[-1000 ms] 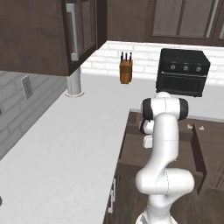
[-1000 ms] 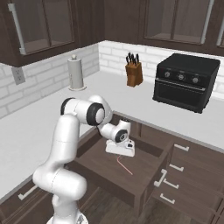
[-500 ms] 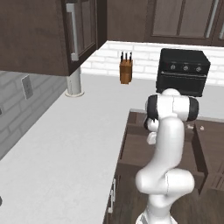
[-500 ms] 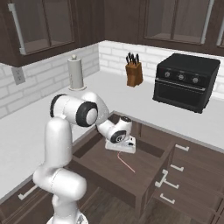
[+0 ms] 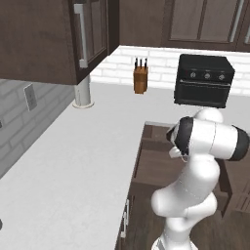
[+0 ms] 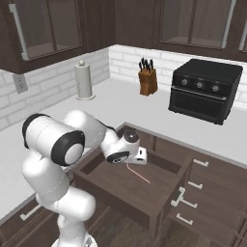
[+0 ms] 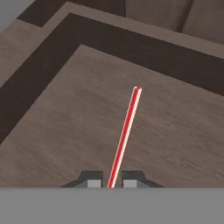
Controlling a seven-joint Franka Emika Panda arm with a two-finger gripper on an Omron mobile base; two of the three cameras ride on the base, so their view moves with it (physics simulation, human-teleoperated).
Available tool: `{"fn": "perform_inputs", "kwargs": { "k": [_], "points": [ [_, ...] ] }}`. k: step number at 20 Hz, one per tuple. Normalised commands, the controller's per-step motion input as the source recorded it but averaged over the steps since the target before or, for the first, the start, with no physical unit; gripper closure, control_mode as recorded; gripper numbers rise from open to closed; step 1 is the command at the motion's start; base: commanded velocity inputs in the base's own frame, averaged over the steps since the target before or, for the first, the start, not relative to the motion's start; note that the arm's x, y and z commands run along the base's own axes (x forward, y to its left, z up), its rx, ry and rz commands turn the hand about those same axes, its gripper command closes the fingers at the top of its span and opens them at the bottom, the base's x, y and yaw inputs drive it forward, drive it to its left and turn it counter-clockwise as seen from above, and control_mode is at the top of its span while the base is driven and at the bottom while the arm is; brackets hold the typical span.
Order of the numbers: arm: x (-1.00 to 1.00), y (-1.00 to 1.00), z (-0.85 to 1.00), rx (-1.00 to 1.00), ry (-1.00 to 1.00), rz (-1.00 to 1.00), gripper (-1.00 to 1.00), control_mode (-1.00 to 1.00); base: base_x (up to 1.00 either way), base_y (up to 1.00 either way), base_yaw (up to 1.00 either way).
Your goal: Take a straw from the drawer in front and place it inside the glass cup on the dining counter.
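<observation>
We are seeing the straw's [image 7: 126, 131] near end running out of sight between the end effector's [image 7: 109, 183] fingertips, so whether they touch it stays unclear. The arm is covering part of the drawer [image 5: 151, 168].

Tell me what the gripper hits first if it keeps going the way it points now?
Most likely the floor of the drawer: the straw's near end lies between the fingertips of the gripper, with the floor of the drawer right beneath it. How far off that floor is cannot be told.
</observation>
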Motion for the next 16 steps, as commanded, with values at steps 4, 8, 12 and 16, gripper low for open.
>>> {"fn": "perform_inputs", "kwargs": {
  "k": [4, 8, 12, 16],
  "points": [
    [0.01, 0.10, 1.00, 0.10, 0.01, -0.12, 1.00, -1.00, 0.00, 0.00, 0.00],
    [0.00, 0.06, 1.00, 0.09, 0.07, -0.17, 1.00, -1.00, 0.00, 0.00, 0.00],
    [0.00, 0.00, 1.00, 0.12, 0.20, -0.17, 1.00, -1.00, 0.00, 0.00, 0.00],
    [-0.33, 0.00, 1.00, 0.11, 0.19, -0.14, 1.00, -1.00, 0.00, 0.00, 0.00]
  ]
}}
